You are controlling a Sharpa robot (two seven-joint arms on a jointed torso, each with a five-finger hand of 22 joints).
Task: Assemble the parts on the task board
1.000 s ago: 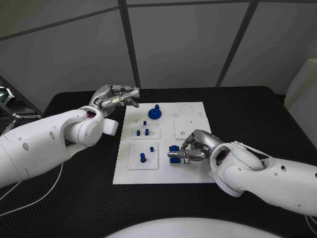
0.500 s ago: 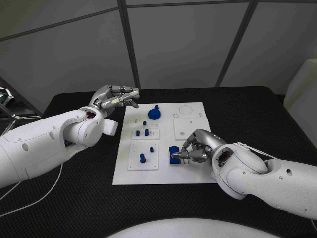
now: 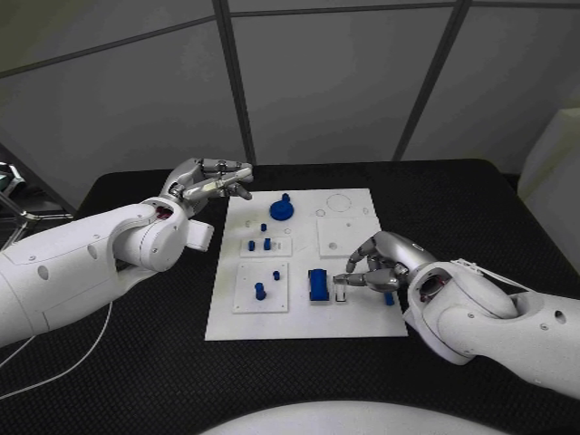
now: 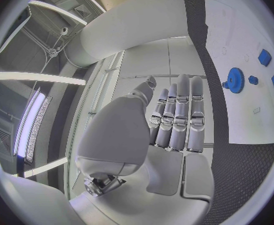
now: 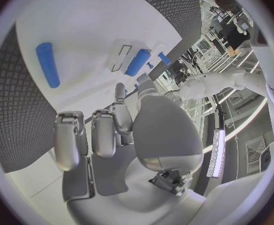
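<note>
The white task board [image 3: 355, 317] lies in the middle of the black table. On it stand a blue gear [image 3: 283, 207], small blue pegs [image 3: 259, 243] and a larger blue block [image 3: 319, 284]. My right hand [image 3: 379, 263] hovers just right of that block, fingers loosely bent, holding nothing. A blue cylinder [image 5: 47, 64] lies flat on the board ahead of its fingers, and the block [image 5: 137, 61] shows beyond them. My left hand [image 3: 212, 177] is raised off the board's far left corner, its fingers [image 4: 177, 115] straight and empty. The gear [image 4: 235, 80] lies to the right of it.
Small white raised plates [image 3: 262, 297] on the board carry pairs of blue pegs [image 3: 260, 290]. Black table surface [image 3: 486, 208] surrounds the board on all sides. My left forearm [image 3: 94, 254] lies along the table's left side.
My right hand has drawn back from the blue block to the right. The block now stands alone on the board. My left hand has stayed in place.
</note>
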